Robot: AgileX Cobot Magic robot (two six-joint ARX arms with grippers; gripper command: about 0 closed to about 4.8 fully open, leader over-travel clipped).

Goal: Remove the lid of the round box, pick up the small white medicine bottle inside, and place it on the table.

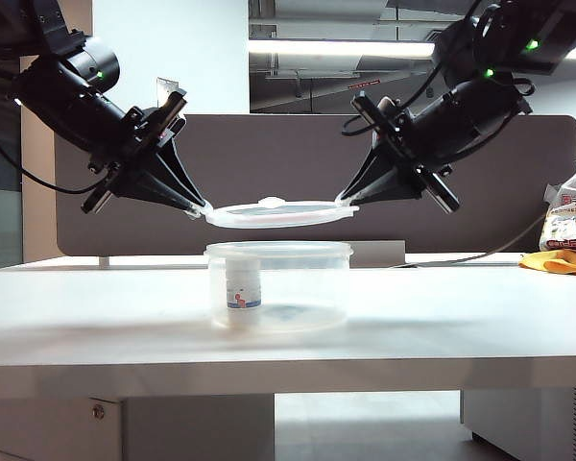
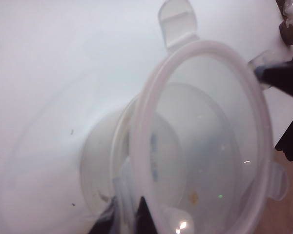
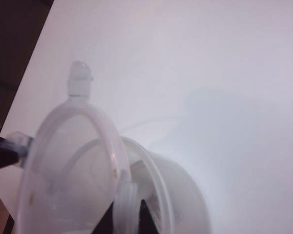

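The clear round lid (image 1: 280,212) hangs level a little above the round box (image 1: 317,288), apart from its rim. My left gripper (image 1: 200,209) is shut on the lid's left edge and my right gripper (image 1: 344,202) is shut on its right edge. The small white medicine bottle (image 1: 242,286) stands upright inside the box, at its left side, on the white table (image 1: 461,317). In the left wrist view the lid's rim (image 2: 205,131) runs between my left gripper's (image 2: 129,210) dark fingertips. The right wrist view shows my right gripper (image 3: 128,210) pinching the lid (image 3: 68,170) over the box (image 3: 185,195).
A dark brown partition panel (image 1: 298,154) stands behind the table. Plastic bags (image 1: 568,216) and a yellow cloth (image 1: 557,261) lie at the table's far right. The table's front edge (image 1: 288,370) runs across the exterior view.
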